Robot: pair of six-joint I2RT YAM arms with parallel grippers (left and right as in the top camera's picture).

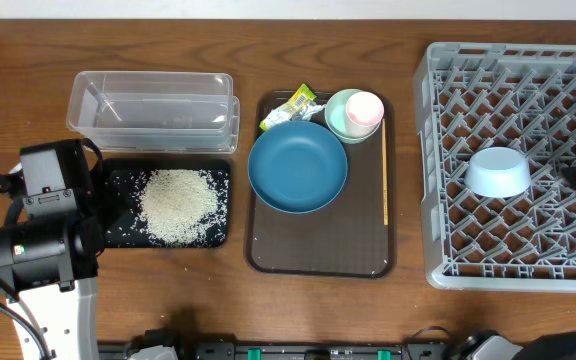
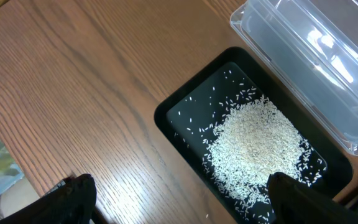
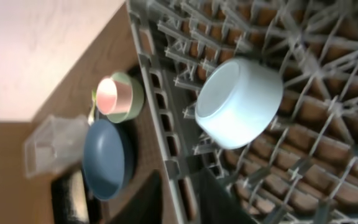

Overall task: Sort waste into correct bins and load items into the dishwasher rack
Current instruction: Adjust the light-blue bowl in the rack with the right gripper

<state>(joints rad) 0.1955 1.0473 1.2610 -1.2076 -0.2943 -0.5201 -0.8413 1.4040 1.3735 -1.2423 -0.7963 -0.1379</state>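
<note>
**Q:** Where does the waste lie?
**A:** The rice grains are heaped in the black tray, which sits just in front of the clear tub. The snack wrapper lies at the far edge of the brown serving tray, tucked behind the dark-blue plate.

**Q:** And the items for loading?
**A:** The plate, the mint-green bowl with the pink cup inside it, and the chopstick along the right rim are all on the serving tray. The light-blue bowl lies tilted among the pegs of the dishwasher rack, at the right of the table.

**Q:** How do the fingers stand?
**A:** The left gripper hangs over the near end of the black tray with its fingers spread wide and nothing between them. The right gripper is by the rack's wall, near the bowl. Its fingers are dark and blurred, so I cannot tell whether they are parted or together.
</note>
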